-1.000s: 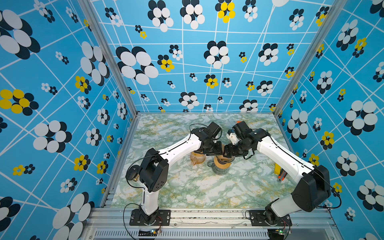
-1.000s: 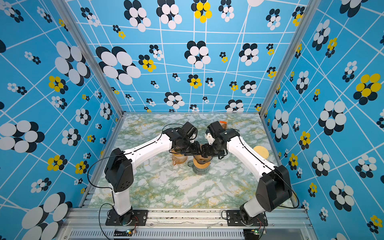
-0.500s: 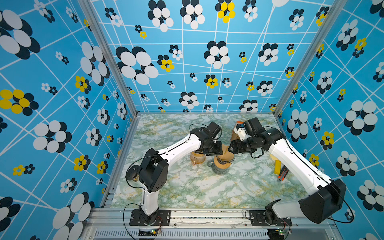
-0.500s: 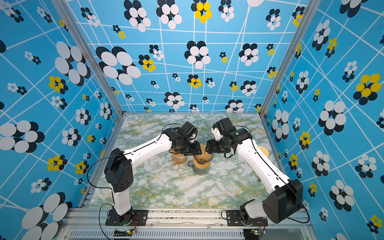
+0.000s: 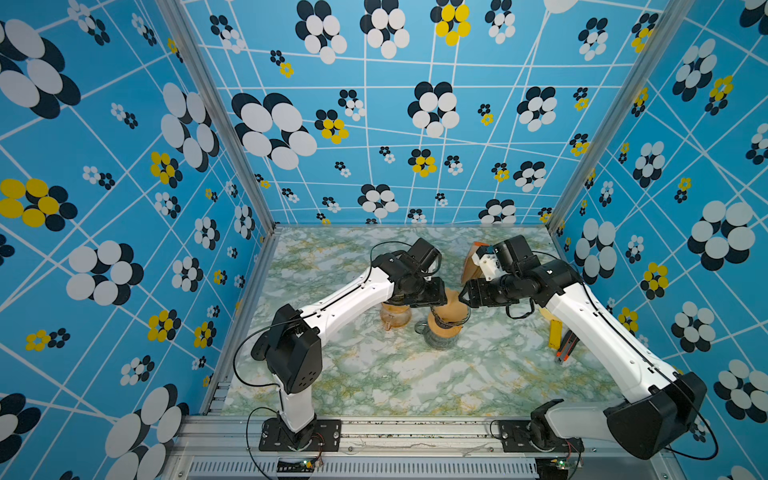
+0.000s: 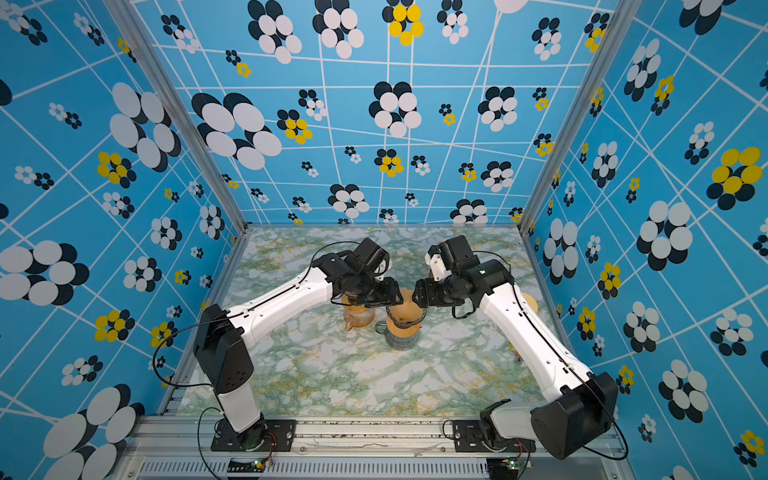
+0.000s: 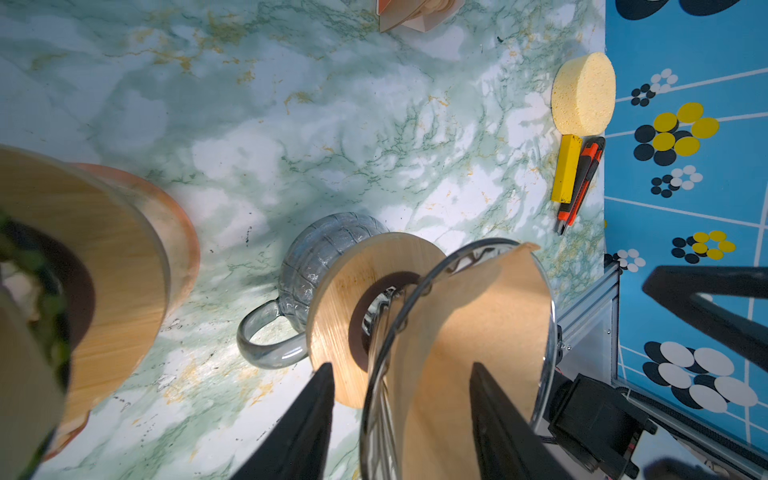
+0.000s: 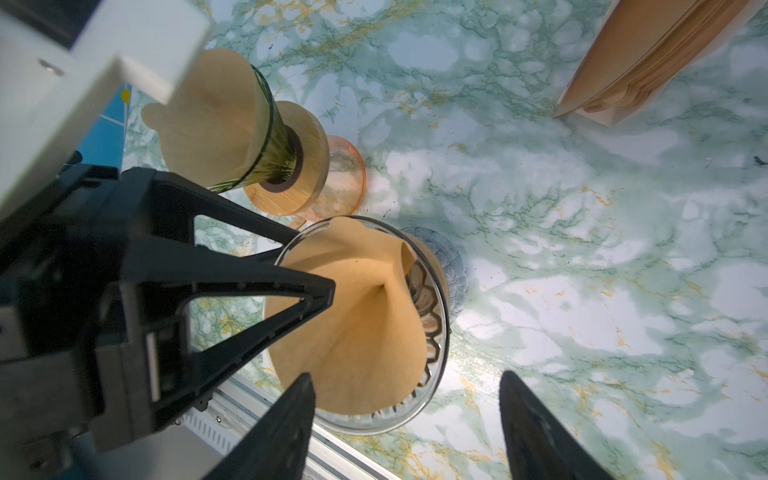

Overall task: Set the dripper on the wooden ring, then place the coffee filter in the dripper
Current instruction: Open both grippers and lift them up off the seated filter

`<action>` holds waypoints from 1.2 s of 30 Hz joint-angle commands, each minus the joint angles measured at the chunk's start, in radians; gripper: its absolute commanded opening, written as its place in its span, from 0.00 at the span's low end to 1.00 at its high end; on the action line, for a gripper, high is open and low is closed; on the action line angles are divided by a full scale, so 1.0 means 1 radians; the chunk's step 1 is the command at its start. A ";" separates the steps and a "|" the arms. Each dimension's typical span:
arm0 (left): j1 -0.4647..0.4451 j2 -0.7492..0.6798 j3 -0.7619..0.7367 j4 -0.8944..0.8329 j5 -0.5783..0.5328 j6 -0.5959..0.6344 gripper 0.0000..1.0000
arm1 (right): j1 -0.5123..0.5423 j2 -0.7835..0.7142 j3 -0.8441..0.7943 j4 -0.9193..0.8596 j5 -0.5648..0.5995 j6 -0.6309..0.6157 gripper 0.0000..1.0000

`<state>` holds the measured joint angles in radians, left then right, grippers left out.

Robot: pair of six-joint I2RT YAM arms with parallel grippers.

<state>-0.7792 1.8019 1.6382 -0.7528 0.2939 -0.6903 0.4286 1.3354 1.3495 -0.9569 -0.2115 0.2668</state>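
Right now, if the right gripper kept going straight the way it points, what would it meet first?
Probably the coffee filter sitting in the clear dripper: the right gripper points its open jaws at the near rim. Depth is unclear, so it might pass just beside it.

Both top views are bright, sharp and evenly lit from above, and the wide lens bends the wall lines toward the edges. The arms cast only faint, soft shadows on the marble surface (image 5: pixel 374 374). The wrist views have harder light. Pale patches of the surface glare and the rim of the glass dripper (image 7: pixel 384 328) glints. A wooden disc (image 7: pixel 104 270) near the left wrist lens is blurred, and a white housing (image 8: pixel 83 54) is washed out and unfocused.
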 commanded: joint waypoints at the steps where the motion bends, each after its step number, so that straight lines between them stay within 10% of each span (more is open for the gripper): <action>1: -0.006 -0.062 0.000 -0.055 -0.020 0.025 0.54 | -0.005 -0.032 -0.013 -0.008 0.002 0.004 0.72; 20: 0.099 -0.067 0.214 -0.373 -0.292 0.382 0.44 | -0.005 -0.122 -0.050 0.001 -0.026 -0.032 0.72; 36: 0.156 0.041 0.164 -0.325 -0.304 0.405 0.32 | -0.005 -0.118 -0.048 -0.014 -0.012 -0.038 0.73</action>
<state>-0.6338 1.8233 1.8183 -1.0733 0.0063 -0.2943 0.4286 1.2263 1.3022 -0.9546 -0.2230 0.2466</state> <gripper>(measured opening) 0.324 0.726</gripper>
